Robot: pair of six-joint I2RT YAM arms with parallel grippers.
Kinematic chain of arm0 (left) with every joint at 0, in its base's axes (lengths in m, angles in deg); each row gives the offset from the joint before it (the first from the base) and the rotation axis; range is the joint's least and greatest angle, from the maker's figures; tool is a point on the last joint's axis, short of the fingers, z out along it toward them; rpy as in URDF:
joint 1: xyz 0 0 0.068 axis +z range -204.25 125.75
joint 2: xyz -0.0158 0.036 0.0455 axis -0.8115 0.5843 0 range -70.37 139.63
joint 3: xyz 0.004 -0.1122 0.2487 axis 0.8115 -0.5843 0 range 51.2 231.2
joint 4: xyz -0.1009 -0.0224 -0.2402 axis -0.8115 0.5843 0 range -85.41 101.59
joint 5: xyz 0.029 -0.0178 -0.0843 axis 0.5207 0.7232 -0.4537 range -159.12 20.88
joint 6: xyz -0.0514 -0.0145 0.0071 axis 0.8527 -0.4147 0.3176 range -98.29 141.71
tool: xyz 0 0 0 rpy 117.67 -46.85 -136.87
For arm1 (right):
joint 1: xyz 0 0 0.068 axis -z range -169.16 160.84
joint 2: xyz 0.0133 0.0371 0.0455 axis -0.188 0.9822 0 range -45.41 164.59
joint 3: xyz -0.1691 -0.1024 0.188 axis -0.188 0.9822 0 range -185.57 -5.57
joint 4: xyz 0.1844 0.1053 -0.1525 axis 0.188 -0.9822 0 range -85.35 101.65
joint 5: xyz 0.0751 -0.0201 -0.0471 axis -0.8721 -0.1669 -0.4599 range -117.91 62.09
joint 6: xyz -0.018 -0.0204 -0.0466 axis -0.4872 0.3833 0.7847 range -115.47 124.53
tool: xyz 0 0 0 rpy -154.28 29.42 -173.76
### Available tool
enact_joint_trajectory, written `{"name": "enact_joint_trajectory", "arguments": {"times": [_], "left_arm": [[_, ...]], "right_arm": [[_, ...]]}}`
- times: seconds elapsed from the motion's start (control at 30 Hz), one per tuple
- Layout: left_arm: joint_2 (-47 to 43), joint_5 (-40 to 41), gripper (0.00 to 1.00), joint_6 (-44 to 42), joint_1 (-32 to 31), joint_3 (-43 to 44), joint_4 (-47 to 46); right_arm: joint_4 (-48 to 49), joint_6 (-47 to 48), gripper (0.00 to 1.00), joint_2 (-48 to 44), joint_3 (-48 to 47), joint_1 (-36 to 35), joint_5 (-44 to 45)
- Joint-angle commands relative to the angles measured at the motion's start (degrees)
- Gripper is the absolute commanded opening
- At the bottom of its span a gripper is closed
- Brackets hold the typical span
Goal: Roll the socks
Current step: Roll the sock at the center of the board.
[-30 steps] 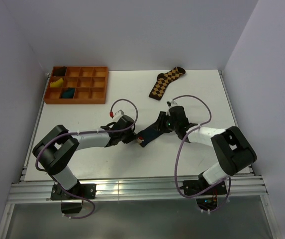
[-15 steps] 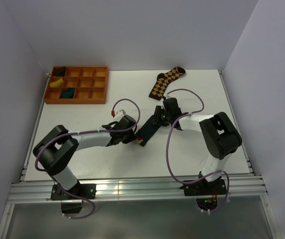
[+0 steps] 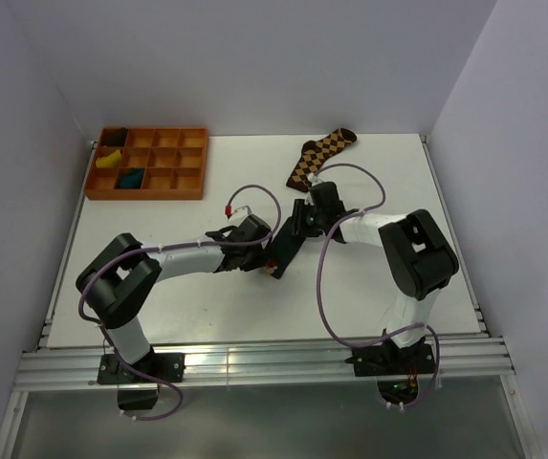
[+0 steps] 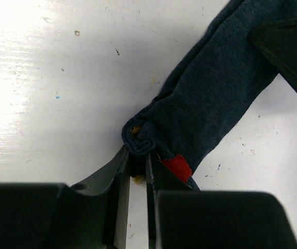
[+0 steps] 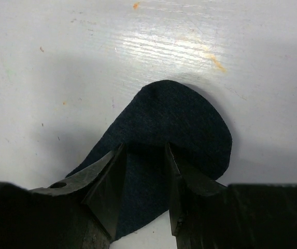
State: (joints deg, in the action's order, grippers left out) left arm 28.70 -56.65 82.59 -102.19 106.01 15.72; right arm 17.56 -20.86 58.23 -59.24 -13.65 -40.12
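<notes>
The socks [image 3: 285,247] lie as one dark teal strip slanting across the middle of the table; I cannot tell two layers apart. My left gripper [image 3: 267,260] is shut on the strip's near end, where the fabric curls into a small roll [image 4: 140,136] at the fingertips [image 4: 121,161]. A red patch [image 4: 177,167] shows beside that roll. My right gripper [image 3: 302,221] stands on the far, rounded end [image 5: 187,116]. Its jaws are apart and press down on flat fabric [image 5: 144,176]. In the left wrist view the sock [image 4: 215,93] runs up to the right gripper's finger [image 4: 288,46].
A brown and tan argyle sock [image 3: 319,156] lies at the back, just beyond the right gripper. An orange compartment tray [image 3: 168,182] stands at the back left, holding a yellow bundle [image 3: 109,160], a teal bundle [image 3: 132,177] and a dark one [image 3: 113,139].
My right gripper has slid back along the sock to its far end. The left gripper still holds the near end in place, and the strip now lies steeper.
</notes>
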Motion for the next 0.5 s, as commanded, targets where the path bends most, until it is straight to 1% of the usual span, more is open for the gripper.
{"name": "enact_joint_trajectory", "arguments": {"times": [0.0, 0.07, 0.1, 0.2, 0.23, 0.27, 0.3, 0.37, 0.4, 0.47], "left_arm": [[2.6, 1.6, 0.00, -1.9, -0.6, 1.4, 8.6], [3.1, 2.1, 0.00, -1.6, -0.5, 2.1, 9.1], [3.5, 2.2, 0.00, -1.4, -0.6, 2.2, 9.5], [4.0, 2.1, 0.00, -0.9, -0.6, 2.8, 10.0], [4.3, 2.2, 0.00, -0.8, -0.5, 3.0, 10.2], [4.6, 2.1, 0.00, -0.7, -0.5, 3.4, 10.3], [4.6, 2.2, 0.00, -0.8, -0.5, 3.6, 10.5], [5.1, 2.2, 0.00, -0.9, -0.5, 4.3, 11.3], [5.3, 2.2, 0.00, -0.9, -0.6, 4.5, 11.4], [5.3, 2.2, 0.00, -1.2, -0.5, 5.1, 11.9]], "right_arm": [[-0.9, 3.5, 0.44, -2.3, 1.8, 0.6, -1.0], [0.4, 4.7, 0.45, -5.2, 2.9, 0.3, -2.1], [1.2, 5.1, 0.45, -9.0, 4.3, 0.2, -2.5], [3.3, 6.8, 0.46, -15.4, 8.7, -0.8, -2.4], [5.3, 7.1, 0.47, -19.7, 10.3, -1.2, -2.0], [6.6, 7.8, 0.47, -21.6, 11.9, -1.6, -1.4], [8.0, 8.1, 0.47, -23.5, 15.5, -3.0, -1.0], [11.7, 9.3, 0.48, -28.3, 18.8, -4.9, 1.7], [13.0, 9.8, 0.48, -29.6, 21.3, -7.7, 4.4], [14.5, 10.8, 0.49, -32.4, 23.3, -10.9, 6.9]]}}
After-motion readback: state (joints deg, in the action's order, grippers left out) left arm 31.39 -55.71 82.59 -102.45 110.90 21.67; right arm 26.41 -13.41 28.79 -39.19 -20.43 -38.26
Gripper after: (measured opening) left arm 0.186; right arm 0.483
